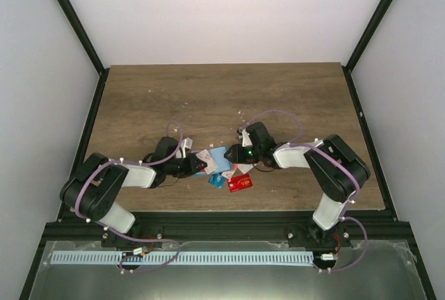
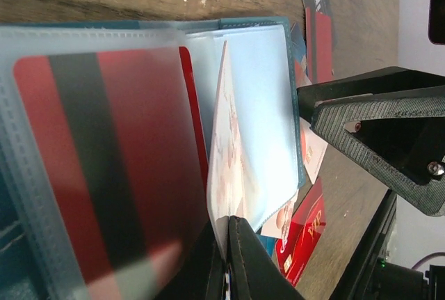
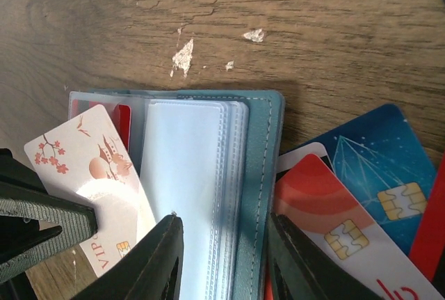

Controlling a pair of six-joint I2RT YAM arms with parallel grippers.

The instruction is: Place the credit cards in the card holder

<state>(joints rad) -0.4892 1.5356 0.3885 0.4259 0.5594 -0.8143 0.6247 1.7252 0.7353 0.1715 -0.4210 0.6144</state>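
The left gripper (image 2: 226, 262) is clenched on the lower edge of a white card (image 3: 90, 168) with pink blossoms. It holds this card slanted against the open card holder (image 3: 268, 175). The right gripper (image 3: 226, 244) stands with its jaws half apart over the pack of clear sleeves (image 3: 188, 175); we cannot tell if it pinches them or only presses them down.

The card holder lies open on the table (image 3: 208, 21) between the two grippers, with a red card (image 2: 104, 161) already in one sleeve. Other credit cards, among them a blue card (image 3: 375, 161), lie just beside its right edge.

We judge the step in hand is sliding the white card into a free sleeve. The next move calls for the card's edge to meet a sleeve mouth squarely, while the holder is kept from shifting.
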